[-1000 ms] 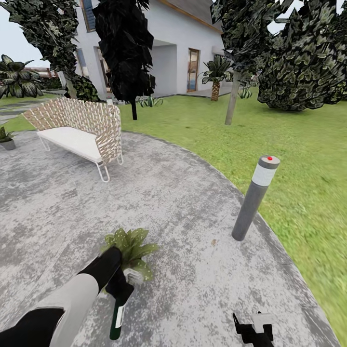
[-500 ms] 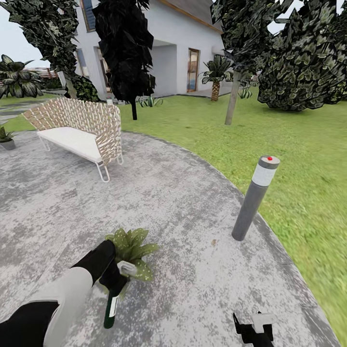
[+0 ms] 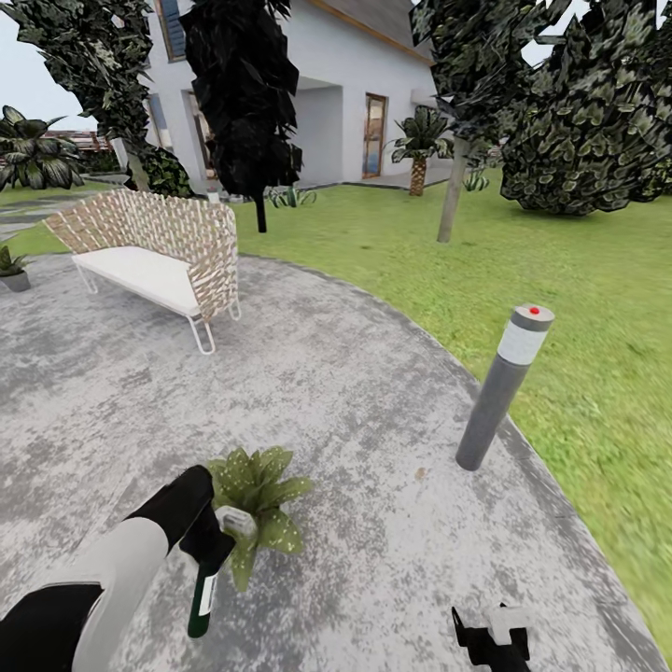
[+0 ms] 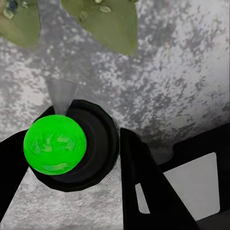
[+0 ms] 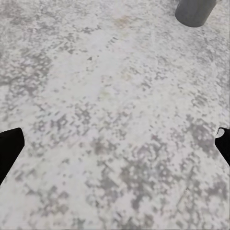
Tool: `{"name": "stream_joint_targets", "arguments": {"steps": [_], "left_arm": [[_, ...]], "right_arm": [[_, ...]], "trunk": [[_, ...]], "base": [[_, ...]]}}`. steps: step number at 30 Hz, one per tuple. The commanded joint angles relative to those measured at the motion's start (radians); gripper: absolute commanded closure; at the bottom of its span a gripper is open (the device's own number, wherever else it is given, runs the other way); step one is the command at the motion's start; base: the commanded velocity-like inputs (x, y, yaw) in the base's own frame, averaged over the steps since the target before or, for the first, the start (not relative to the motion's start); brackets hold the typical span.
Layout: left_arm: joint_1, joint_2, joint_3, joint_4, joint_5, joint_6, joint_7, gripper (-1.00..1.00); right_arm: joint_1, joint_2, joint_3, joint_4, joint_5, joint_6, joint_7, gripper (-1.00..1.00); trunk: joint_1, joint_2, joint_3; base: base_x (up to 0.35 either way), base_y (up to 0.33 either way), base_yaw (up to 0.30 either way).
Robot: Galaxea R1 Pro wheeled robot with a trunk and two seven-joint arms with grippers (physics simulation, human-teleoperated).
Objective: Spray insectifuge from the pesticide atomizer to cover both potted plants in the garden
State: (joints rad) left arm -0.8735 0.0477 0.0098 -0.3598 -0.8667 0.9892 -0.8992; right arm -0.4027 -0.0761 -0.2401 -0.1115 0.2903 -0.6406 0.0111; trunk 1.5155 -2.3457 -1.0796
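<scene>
In the head view, the left gripper (image 3: 210, 546) sits in the lower left of the frame, with its jaws closed around the pesticide atomizer (image 3: 203, 586). The atomizer is a thin dark green bottle with a black head, and it hangs tilted just above the grey paving (image 3: 355, 401). Its head is right beside a potted plant (image 3: 257, 495) with broad green leaves near the bottom middle of the frame. In the left wrist view, the bottle's round bright green end (image 4: 55, 142) sits between the two black fingers (image 4: 143, 187), with plant leaves (image 4: 103, 19) at the top. A second potted plant (image 3: 11, 269) stands far off at the left edge, near the wicker bench (image 3: 154, 252). A grey bollard light (image 3: 504, 387) stands at the right, where the paving meets the lawn (image 3: 560, 271). The right gripper (image 3: 493, 638) is at the bottom right, with its jaws spread wide open over bare paving.
</scene>
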Motion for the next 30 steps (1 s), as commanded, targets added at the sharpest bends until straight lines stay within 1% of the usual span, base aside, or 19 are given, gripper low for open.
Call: {"name": "stream_joint_targets", "arguments": {"steps": [1,2,3,5,7,9,13,16,20,24,26,27,30], "left_arm": [[0.000,0.000,0.001,-0.002,-0.009,0.003,-0.009,1.00],[0.000,-0.002,0.001,-0.002,-0.009,0.003,-0.009,1.00],[-0.006,0.004,-0.002,-0.008,-0.014,0.006,-0.015,1.00],[-0.017,0.012,-0.001,-0.019,-0.032,0.007,-0.019,1.00],[-0.029,0.011,-0.003,-0.026,-0.042,0.007,-0.019,1.00],[-0.040,0.009,-0.014,-0.028,-0.053,0.006,-0.023,1.00],[-0.062,0.008,-0.036,-0.027,-0.075,0.006,-0.030,1.00],[-0.063,0.006,-0.046,-0.027,-0.093,0.006,-0.030,1.00],[-0.065,0.005,-0.047,-0.027,-0.096,0.007,-0.030,1.00],[-0.066,0.009,-0.047,-0.027,-0.097,0.007,-0.030,1.00],[-0.065,0.014,-0.047,-0.027,-0.097,0.006,-0.030,1.00],[-0.065,0.021,-0.047,-0.027,-0.097,0.006,-0.030,1.00],[-0.064,0.025,-0.047,-0.027,-0.097,0.006,-0.030,1.00]], "right_arm": [[-0.001,0.000,-0.008,0.001,0.009,-0.004,0.001,-1.00],[-0.001,0.000,-0.008,0.000,0.009,-0.004,0.001,-1.00],[0.004,0.005,-0.007,0.006,0.009,-0.003,0.001,-1.00],[0.003,0.017,-0.007,0.017,0.009,-0.004,0.001,-1.00],[0.002,0.026,-0.007,0.020,0.009,-0.004,0.002,-1.00],[0.005,0.038,-0.007,0.031,0.009,-0.004,0.003,-1.00],[0.005,0.042,-0.007,0.044,0.009,-0.005,0.003,-1.00],[0.005,0.042,-0.007,0.044,0.009,-0.004,0.003,-1.00],[0.005,0.041,-0.007,0.044,0.008,-0.005,0.003,-1.00],[0.005,0.041,-0.007,0.044,0.007,-0.005,0.003,-1.00],[0.006,0.041,-0.007,0.044,0.007,-0.005,0.003,-1.00],[0.006,0.041,-0.007,0.044,0.007,-0.005,0.003,-1.00],[0.006,0.041,-0.007,0.044,0.007,-0.005,0.003,-1.00]], "trunk": [[0.000,0.000,-0.001],[0.000,0.000,-0.001],[0.000,0.000,-0.001],[0.000,0.000,-0.001],[0.000,0.000,-0.001],[0.000,0.000,-0.001],[0.000,0.000,-0.001],[0.000,0.000,-0.001],[0.000,0.000,-0.001],[0.000,0.000,-0.001],[0.000,0.000,-0.001],[0.000,0.000,-0.001],[0.000,0.000,-0.001]], "base": [[0.217,0.243,0.000],[0.157,0.270,0.000],[0.000,0.000,0.000],[0.000,0.000,0.000],[0.000,0.000,0.000],[-0.043,0.000,0.000],[-0.262,0.000,0.000],[-0.315,0.000,0.000],[-0.058,0.000,0.000],[-0.005,0.000,0.000],[0.000,0.000,0.000],[0.000,0.000,0.000],[0.000,0.000,0.030]]}}
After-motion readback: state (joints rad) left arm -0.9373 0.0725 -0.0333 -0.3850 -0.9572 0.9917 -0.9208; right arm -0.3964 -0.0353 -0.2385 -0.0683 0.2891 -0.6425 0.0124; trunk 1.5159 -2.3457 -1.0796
